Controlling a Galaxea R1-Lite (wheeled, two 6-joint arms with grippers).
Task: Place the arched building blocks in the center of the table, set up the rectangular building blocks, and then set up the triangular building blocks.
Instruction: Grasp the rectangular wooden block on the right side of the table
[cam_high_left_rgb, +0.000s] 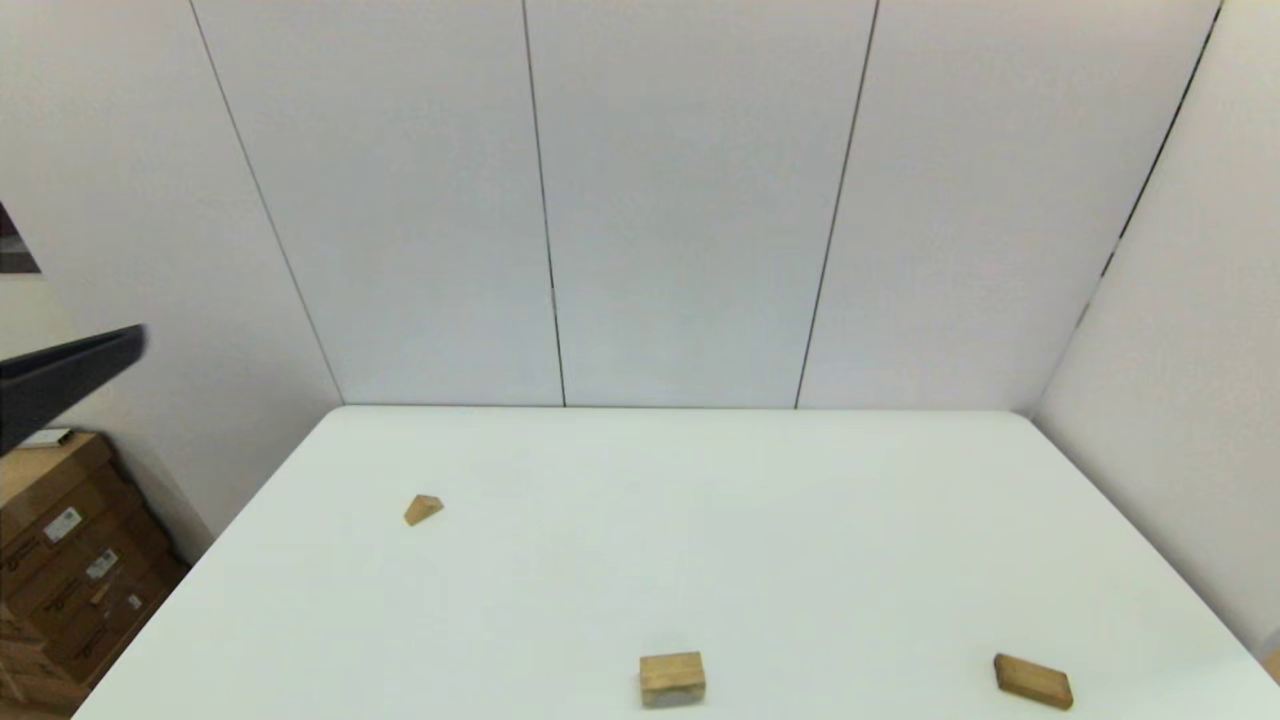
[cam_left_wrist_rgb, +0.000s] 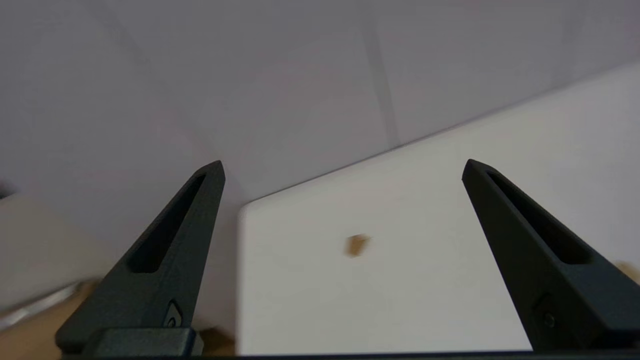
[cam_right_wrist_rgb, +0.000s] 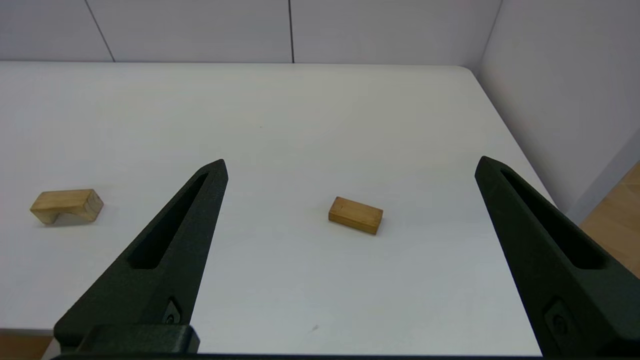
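The arched block (cam_high_left_rgb: 672, 679) sits at the near edge of the counter (cam_high_left_rgb: 700, 520), the flat slab (cam_high_left_rgb: 1033, 682) near-right, the wedge (cam_high_left_rgb: 423, 509) far-left. Both left gripper (cam_left_wrist_rgb: 342, 167) and right gripper (cam_right_wrist_rgb: 350, 165) jaws are wide apart, holding nothing, back from the blocks.

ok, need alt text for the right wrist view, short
The right end effector, fingers wide open and empty, hangs over a white table with a flat rectangular wooden block lying between its fingers. An arched wooden block sits apart from it, notch facing down, and grey wall panels stand behind the table.
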